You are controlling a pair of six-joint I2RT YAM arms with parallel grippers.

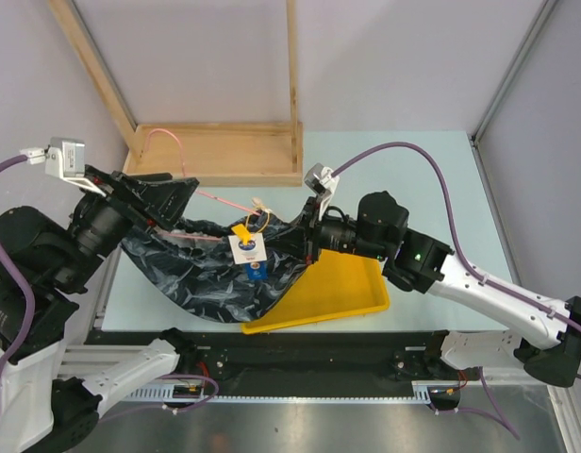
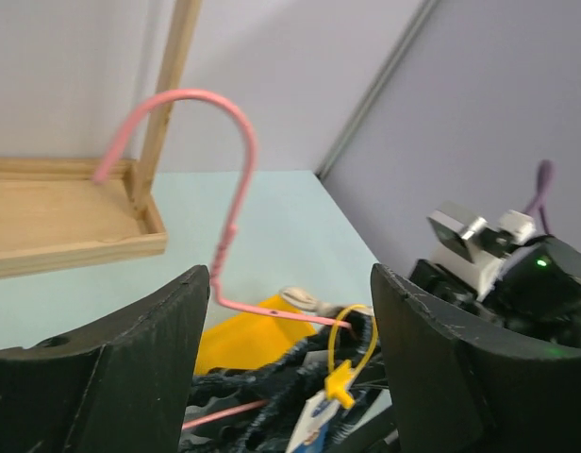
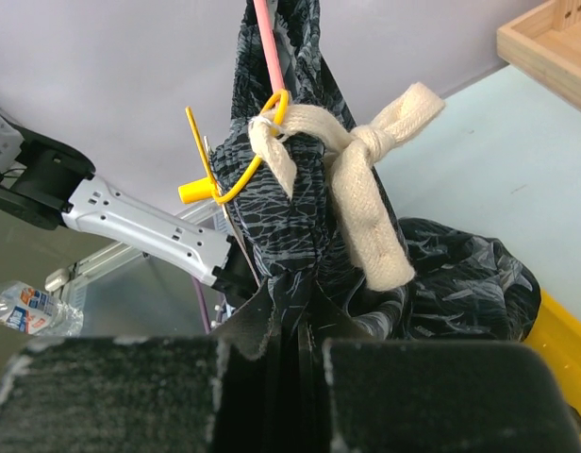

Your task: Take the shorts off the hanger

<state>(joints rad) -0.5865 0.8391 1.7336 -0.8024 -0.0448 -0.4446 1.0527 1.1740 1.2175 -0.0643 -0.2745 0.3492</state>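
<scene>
The black shorts (image 1: 210, 274) with a pale wavy print hang in a sag between the two arms, over the tray's left end. Their white, yellow and blue tags (image 1: 247, 248) dangle at the middle. The pink hanger (image 1: 174, 142) runs from its hook at the back left down into the waistband; its hook (image 2: 210, 113) rises ahead of my left gripper. My left gripper (image 1: 175, 193) is open, jaws wide (image 2: 286, 377), with the bunched shorts (image 2: 290, 377) ahead between them. My right gripper (image 1: 307, 233) is shut on the shorts' fabric (image 3: 300, 274) below the cream drawstring knot (image 3: 366, 179).
A yellow tray (image 1: 352, 288) lies on the table under the right arm. A wooden frame with a shallow wooden base (image 1: 224, 151) stands at the back. The walls are close on both sides. A yellow plastic tag loop (image 3: 229, 170) hangs on the waistband.
</scene>
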